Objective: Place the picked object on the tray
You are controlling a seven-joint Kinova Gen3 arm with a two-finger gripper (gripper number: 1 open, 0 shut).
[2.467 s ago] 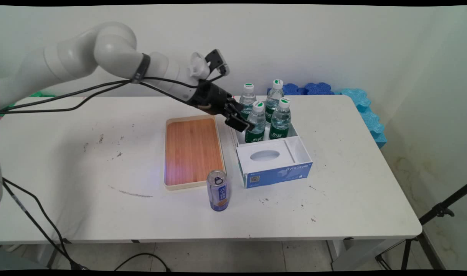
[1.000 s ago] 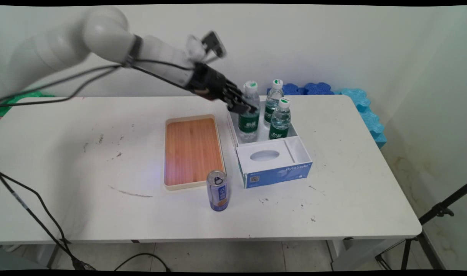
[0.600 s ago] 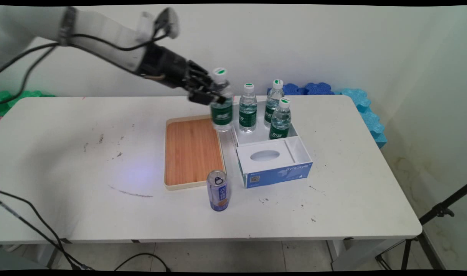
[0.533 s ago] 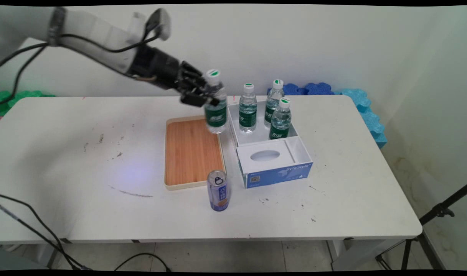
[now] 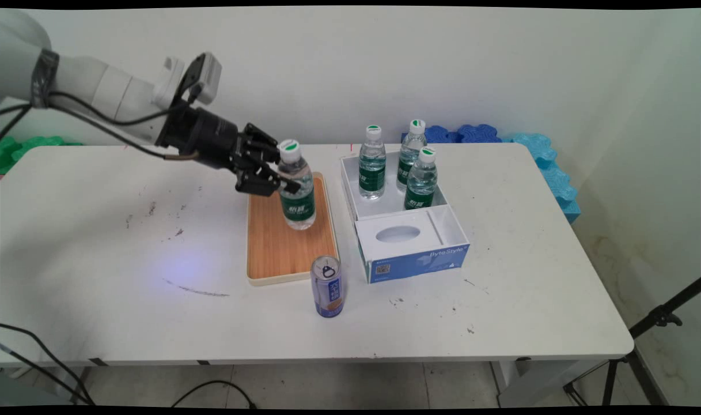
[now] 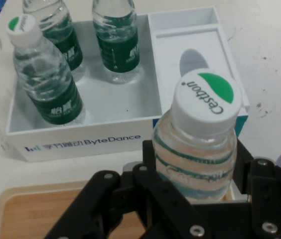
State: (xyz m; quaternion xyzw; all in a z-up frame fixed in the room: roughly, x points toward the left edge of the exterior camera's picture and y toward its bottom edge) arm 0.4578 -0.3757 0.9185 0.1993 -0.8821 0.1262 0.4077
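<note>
Upright water bottle [image 5: 296, 190] over tray [image 5: 269, 253]

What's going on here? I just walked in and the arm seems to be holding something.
The gripper is shut on a water bottle, holding it upright over the wooden tray. Whether its base touches the tray is unclear. Three more bottles stand in the white box to the right, and a blue can stands on the table near the tray's front edge.
</note>
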